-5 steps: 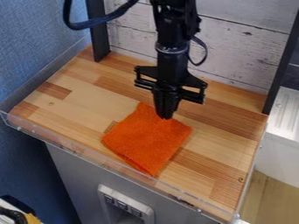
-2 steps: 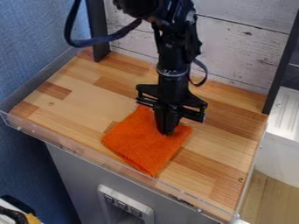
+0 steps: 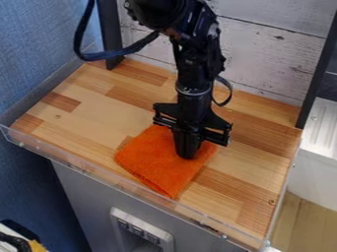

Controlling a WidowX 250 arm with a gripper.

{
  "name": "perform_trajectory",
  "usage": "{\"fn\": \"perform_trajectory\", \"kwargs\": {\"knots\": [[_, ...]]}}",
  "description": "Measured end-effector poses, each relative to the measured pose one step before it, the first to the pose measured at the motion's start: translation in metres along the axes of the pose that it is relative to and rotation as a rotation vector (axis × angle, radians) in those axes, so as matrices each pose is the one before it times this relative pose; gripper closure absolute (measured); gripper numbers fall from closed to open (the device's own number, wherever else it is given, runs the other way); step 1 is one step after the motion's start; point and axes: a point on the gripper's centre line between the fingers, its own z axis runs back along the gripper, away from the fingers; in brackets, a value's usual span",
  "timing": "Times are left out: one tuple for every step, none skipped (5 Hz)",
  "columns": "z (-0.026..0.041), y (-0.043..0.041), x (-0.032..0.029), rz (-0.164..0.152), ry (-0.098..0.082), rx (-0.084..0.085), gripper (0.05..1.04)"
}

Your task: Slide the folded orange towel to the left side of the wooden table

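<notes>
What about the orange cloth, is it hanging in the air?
No, the orange cloth lies flat on the wooden surface, with the gripper down at it.

Wooden worktop (image 3: 85, 118), white plank wall (image 3: 263, 54), blue wall (image 3: 39, 49).

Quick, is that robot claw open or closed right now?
Black two-finger metal gripper: closed, tips down at the orange square cloth; whether it pinches any can't be told.
</notes>
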Motion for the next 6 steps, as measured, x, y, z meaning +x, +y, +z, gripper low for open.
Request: {"fn": "perform_trajectory", "kwargs": {"knots": [[-0.00088,0.00135,-0.00009,-0.0092,0.003,0.0004,1.021],[-0.00607,0.01732,-0.00025,0.0022,0.0213,-0.0011,1.021],[0.00014,0.02344,0.00531,-0.0175,-0.0005,-0.0034,1.021],[0.00046,0.02481,0.00587,-0.015,-0.0027,-0.0043,1.021],[0.00119,0.02425,0.00141,-0.016,-0.0044,-0.0023,1.021],[0.00053,0.0206,-0.0048,-0.0129,-0.003,-0.0019,1.021]]}}
